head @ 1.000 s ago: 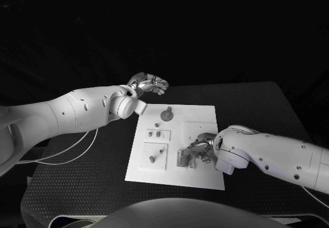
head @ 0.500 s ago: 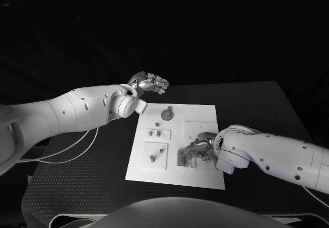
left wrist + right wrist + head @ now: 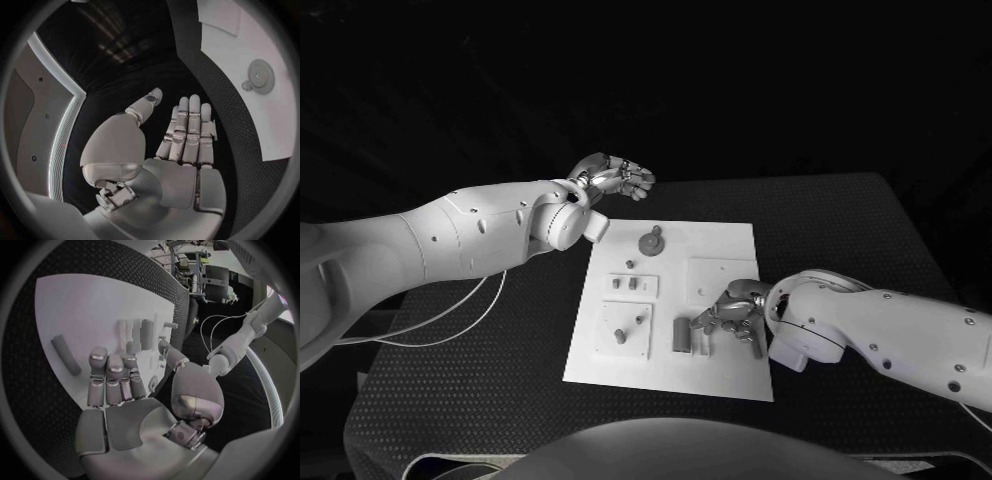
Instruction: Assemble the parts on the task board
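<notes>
The white task board [image 3: 726, 250] lies in the middle of the table. A round gear [image 3: 651, 240] stands on its far part, with short pegs [image 3: 627, 283] nearer. A dark cylinder [image 3: 681, 335] lies near the front edge. My right hand [image 3: 733, 310] hovers low over the board's near right, fingers spread beside that cylinder and holding nothing. In the right wrist view the right hand [image 3: 119, 385] is flat over the board [image 3: 81, 305], with a loose cylinder [image 3: 65, 355] beside the fingertips. My left hand [image 3: 610, 178] is raised beyond the board's far left corner; the left hand [image 3: 181, 145] is empty, fingers straight.
Two small raised plates [image 3: 629, 328] sit on the board's left side, one with an upright peg. A cable [image 3: 459, 315] trails over the table at the left. The gear [image 3: 261, 76] and board [image 3: 275, 115] show in the left wrist view.
My right hand and forearm have drawn back to the right, uncovering the cylinders near the board's front edge. The left arm has not moved.
</notes>
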Controlling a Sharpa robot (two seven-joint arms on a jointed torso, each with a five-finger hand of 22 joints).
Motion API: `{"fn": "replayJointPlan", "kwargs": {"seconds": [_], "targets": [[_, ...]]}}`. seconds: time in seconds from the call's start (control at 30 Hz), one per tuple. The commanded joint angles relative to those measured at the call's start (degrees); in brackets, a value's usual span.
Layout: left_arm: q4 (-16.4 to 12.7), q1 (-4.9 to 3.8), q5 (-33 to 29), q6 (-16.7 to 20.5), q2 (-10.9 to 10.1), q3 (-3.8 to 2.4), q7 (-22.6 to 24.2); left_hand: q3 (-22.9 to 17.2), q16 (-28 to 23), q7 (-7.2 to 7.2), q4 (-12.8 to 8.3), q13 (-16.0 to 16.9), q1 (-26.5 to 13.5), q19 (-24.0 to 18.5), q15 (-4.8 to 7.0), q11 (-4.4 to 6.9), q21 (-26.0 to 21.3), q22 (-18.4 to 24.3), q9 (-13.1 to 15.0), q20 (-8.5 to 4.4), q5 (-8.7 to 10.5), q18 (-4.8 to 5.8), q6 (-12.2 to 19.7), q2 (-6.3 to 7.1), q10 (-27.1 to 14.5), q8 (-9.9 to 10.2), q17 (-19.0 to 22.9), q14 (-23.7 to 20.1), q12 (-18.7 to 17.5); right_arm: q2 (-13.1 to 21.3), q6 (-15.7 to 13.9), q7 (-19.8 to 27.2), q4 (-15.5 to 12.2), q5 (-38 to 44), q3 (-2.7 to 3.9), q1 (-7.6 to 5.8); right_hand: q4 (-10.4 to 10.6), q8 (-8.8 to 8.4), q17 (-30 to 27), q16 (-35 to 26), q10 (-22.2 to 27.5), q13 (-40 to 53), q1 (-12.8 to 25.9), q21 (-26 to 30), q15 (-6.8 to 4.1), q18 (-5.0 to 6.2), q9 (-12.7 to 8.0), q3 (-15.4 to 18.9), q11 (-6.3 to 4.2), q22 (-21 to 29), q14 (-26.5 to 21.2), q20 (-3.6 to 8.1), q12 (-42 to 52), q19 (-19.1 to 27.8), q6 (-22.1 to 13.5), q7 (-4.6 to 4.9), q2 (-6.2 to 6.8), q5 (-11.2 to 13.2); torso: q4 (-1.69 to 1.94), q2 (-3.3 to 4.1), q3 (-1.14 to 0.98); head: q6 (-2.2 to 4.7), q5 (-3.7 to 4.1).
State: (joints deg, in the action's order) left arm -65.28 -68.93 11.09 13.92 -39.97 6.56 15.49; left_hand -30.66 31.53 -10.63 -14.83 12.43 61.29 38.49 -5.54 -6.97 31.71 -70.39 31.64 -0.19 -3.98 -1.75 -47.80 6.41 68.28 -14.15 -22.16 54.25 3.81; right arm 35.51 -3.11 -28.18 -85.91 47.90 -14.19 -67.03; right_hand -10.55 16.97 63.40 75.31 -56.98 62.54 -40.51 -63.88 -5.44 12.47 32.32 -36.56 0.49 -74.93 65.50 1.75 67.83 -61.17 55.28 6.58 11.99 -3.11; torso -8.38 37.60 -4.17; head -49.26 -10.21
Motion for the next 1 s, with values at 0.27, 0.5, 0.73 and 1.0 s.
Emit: {"fn": "replayJointPlan", "kwargs": {"seconds": [0.27, 0.5, 0.73, 1.0], "targets": [[0.33, -0.06, -0.1, -0.77, -0.27, -0.03, 0.58, 0.11, -0.27, -0.02, 0.41, -0.06, -0.65, -0.1, -0.47, -0.05, -0.28, -0.08, 0.01, 0.45, 0.22, -0.54, 0.52, -0.13, -0.36, -0.28, -0.11, 0.05, 0.26, 8.44, -1.61, 8.52, -5.9, 1.11, 0.23, -3.95, -2.18, 0.13, 0.02, -0.37, -0.77, 0.28, -4.86, -0.07, 0.02, 2.53, 0.46, -0.64, 0.04, 0.11, 0.78, 0.71, 0.37, -0.57, -0.79, 0.23, -0.91, 0.25, -0.38, -0.13, -0.06, 1.36, 0.82], [0.35, -0.06, -0.1, -0.88, -0.53, -0.01, 0.57, 0.11, -0.29, -0.02, 0.42, -0.06, -0.65, -0.1, -0.46, -0.04, -0.3, -0.1, 0.01, 0.45, 0.23, -0.54, 0.51, -0.14, -0.34, -0.29, -0.15, 0.06, 0.27, 13.96, 2.69, 7.11, -8.33, 4.65, 0.26, -4.71, -3.96, 0.87, 0.14, -0.34, -1.8, 0.29, -7.78, -0.19, -0.38, 2.53, 1.04, -0.31, -0.41, 0.36, 1.67, 0.77, 0.49, -1.33, 0.57, -0.25, -2.6, 0.18, -0.72, -0.24, -0.07, 1.69, 1.3], [0.28, -0.05, -0.1, -0.95, -0.83, 0.01, 0.53, 0.11, -0.3, -0.01, 0.43, -0.06, -0.65, -0.09, -0.46, -0.04, -0.31, -0.11, 0.01, 0.45, 0.23, -0.54, 0.5, -0.15, -0.34, -0.3, -0.17, 0.07, 0.27, 15.4, 7.27, 1.82, -8.14, 12.9, 0.07, -4.06, -4.16, 1.23, 0.81, -0.04, -2.26, 0.23, -7.68, -0.22, -0.65, 2.53, 1.24, 0.37, -0.73, 0.49, 2.58, 0.73, 0.33, -1.67, 1.52, -0.59, -2.18, 0.25, -0.72, -0.22, -0.15, 1.64, 1.91], [0.03, -0.03, -0.1, -1.1, -0.68, 0.02, 0.65, 0.12, -0.33, -0.01, 0.46, -0.06, -0.68, -0.09, -0.47, -0.04, -0.33, -0.14, 0.01, 0.45, 0.25, -0.54, 0.5, -0.14, -0.34, -0.31, -0.22, 0.07, 0.27, 14.12, 4.33, -0.96, -7.54, 19.13, -0.02, -1.75, -2.3, 1.79, 2.46, 0.82, -3.5, 0.89, -6.2, -0.49, -1.16, 2.53, 1.72, 0.73, -1.33, 0.67, 4.55, 0.9, 1.04, -2.54, 2.97, -1.21, -1.84, 0.26, -0.51, -0.19, -0.08, 1.6, 2.55]]}}
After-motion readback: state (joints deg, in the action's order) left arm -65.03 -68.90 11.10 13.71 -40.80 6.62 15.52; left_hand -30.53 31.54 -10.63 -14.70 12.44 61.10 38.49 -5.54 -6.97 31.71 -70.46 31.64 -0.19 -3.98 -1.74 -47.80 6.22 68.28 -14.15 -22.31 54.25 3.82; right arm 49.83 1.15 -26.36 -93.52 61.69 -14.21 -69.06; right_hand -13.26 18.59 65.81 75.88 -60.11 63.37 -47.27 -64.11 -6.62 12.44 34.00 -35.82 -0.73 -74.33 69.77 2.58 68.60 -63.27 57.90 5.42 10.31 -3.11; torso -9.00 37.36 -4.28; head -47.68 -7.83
